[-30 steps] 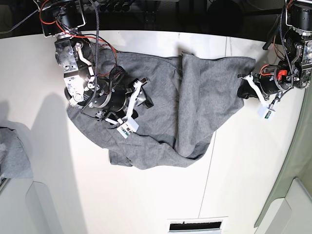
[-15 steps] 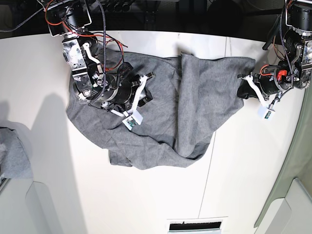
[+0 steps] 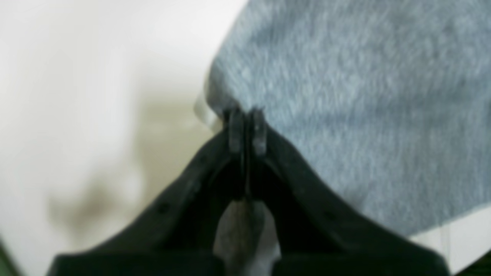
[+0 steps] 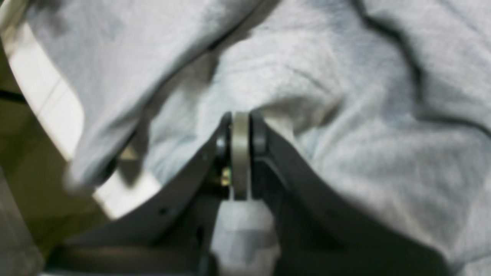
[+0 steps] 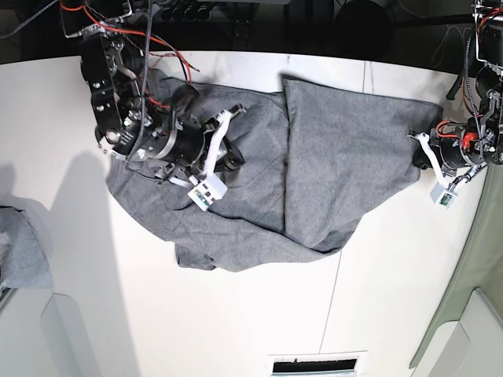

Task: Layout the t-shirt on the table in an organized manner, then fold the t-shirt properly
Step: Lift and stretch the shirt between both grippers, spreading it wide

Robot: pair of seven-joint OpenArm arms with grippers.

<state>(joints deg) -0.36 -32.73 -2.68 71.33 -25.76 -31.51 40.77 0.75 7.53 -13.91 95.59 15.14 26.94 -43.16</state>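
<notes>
The heather-grey t-shirt (image 5: pixel 330 157) lies crumpled and partly spread on the white table (image 5: pixel 259 314). At the shirt's right corner my left gripper (image 5: pixel 418 151) is shut on the cloth. The left wrist view shows its tips (image 3: pixel 245 117) pinching the edge of the t-shirt (image 3: pixel 364 96) just above the table (image 3: pixel 76 76). My right gripper (image 5: pixel 234 159) is above the shirt's left half. In the right wrist view its jaws (image 4: pixel 241 124) are shut, with the t-shirt (image 4: pixel 345 96) puckered at the tips.
A smaller bunch of grey cloth (image 5: pixel 20 251) lies at the left edge. A pale grey-green panel (image 5: pixel 479 267) borders the right side. A thin dark seam (image 5: pixel 338 298) crosses the table, and a vent slot (image 5: pixel 318 364) sits at the front edge.
My right gripper has closed on the shirt's left half. My left gripper has pulled the right corner further right, so the right half lies flatter and wider.
</notes>
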